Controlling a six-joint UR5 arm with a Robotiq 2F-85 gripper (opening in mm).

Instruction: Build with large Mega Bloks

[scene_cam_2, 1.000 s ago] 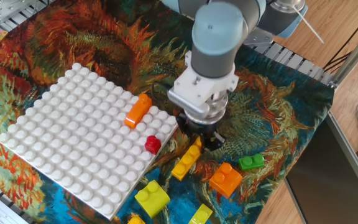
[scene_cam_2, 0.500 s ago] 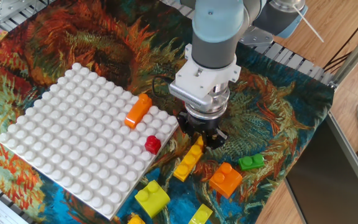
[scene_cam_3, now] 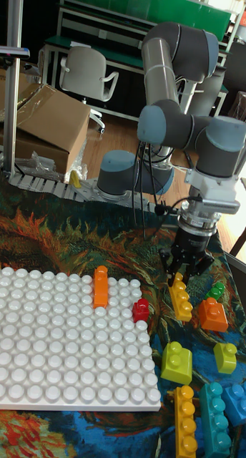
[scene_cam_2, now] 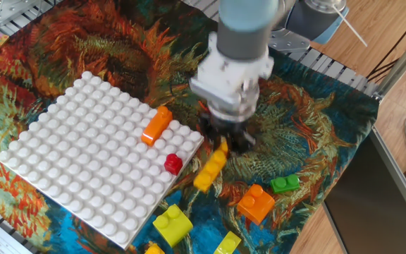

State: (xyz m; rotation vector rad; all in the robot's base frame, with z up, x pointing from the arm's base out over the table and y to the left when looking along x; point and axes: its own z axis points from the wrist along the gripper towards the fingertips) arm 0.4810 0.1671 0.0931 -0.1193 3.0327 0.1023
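My gripper [scene_cam_2: 223, 147] [scene_cam_3: 182, 279] is shut on the upper end of a yellow four-stud bar [scene_cam_2: 211, 169] [scene_cam_3: 181, 298], which hangs tilted just off the right edge of the white baseplate [scene_cam_2: 76, 166] [scene_cam_3: 51, 351]. An orange bar [scene_cam_2: 156, 125] [scene_cam_3: 101, 285] stands on the plate near its right side. A red one-stud cube [scene_cam_2: 173, 164] [scene_cam_3: 141, 310] sits at the plate's right edge. To the right of the yellow bar, loose on the cloth, lie an orange brick [scene_cam_2: 256, 202] [scene_cam_3: 212, 315] and a small green brick [scene_cam_2: 284, 184] [scene_cam_3: 215, 291].
A lime brick [scene_cam_2: 173, 224] [scene_cam_3: 175, 361] and a small yellow-green piece [scene_cam_2: 228, 243] [scene_cam_3: 224, 356] lie to the right of the plate. Another yellow bar [scene_cam_3: 184, 422], a teal bar [scene_cam_3: 216, 416] and a blue brick [scene_cam_3: 242, 399] lie at the cloth's near edge. A dark tray [scene_cam_2: 372, 204] borders the right.
The gripper has risen and shifted slightly left, and the yellow bar has come up off the cloth with it. All other bricks are where they were.
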